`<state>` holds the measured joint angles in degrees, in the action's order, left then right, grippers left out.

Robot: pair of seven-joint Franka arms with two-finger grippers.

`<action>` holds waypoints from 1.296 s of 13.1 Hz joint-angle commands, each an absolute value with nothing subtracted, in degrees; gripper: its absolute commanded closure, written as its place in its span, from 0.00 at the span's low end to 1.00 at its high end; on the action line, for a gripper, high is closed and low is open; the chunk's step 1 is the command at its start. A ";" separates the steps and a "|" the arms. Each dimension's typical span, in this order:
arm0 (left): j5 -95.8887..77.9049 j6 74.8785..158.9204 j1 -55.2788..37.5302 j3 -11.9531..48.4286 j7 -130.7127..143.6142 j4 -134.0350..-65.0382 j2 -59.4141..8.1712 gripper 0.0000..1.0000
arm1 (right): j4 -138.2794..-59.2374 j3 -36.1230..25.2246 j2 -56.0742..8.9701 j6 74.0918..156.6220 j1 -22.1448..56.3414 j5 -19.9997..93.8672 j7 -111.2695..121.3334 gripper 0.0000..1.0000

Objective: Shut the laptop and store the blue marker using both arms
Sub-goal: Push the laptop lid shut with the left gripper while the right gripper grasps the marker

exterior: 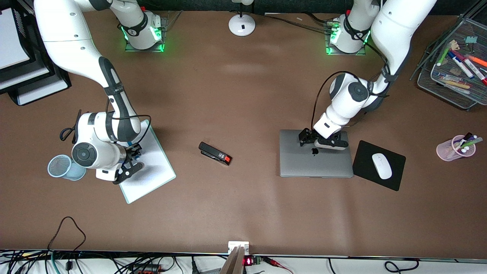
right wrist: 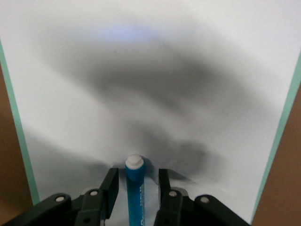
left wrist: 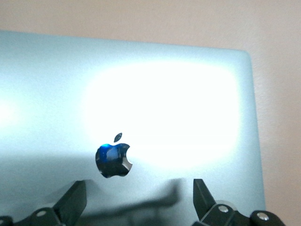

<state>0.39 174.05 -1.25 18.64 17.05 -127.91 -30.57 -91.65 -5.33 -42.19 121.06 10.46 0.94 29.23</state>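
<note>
Whiteboard (right wrist: 155, 70) under seemingly unclamped blue marker (right wrist: 135, 188)

Right arm's wrist is covering most of blue marker (exterior: 131, 145) in front view, at whiteboard's (exterior: 152, 167) 11 o'clock corner. Marker's lower barrel (right wrist: 135, 197) is running off right wrist view's edge. Left gripper (exterior: 304, 137) is overlapping laptop (exterior: 315, 163) lid's 12 o'clock edge; fingers (left wrist: 75, 200) are getting cropped. Pens in pink cup (exterior: 452, 150) are staying too small to distinguish.
</note>
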 commanded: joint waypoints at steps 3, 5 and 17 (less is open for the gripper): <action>-0.26 173.94 -0.97 18.98 18.72 -125.95 -31.73 0.00 | -91.93 -5.27 -42.10 121.73 10.46 1.85 30.32 0.62; -0.26 173.85 -0.79 18.90 18.72 -125.86 -31.55 0.00 | -91.85 -5.27 -42.10 121.73 10.37 1.84 30.06 0.72; -0.26 157.00 -0.44 18.90 18.81 -121.03 -25.76 0.00 | -85.35 -5.36 -40.27 120.76 9.41 2.02 29.88 0.94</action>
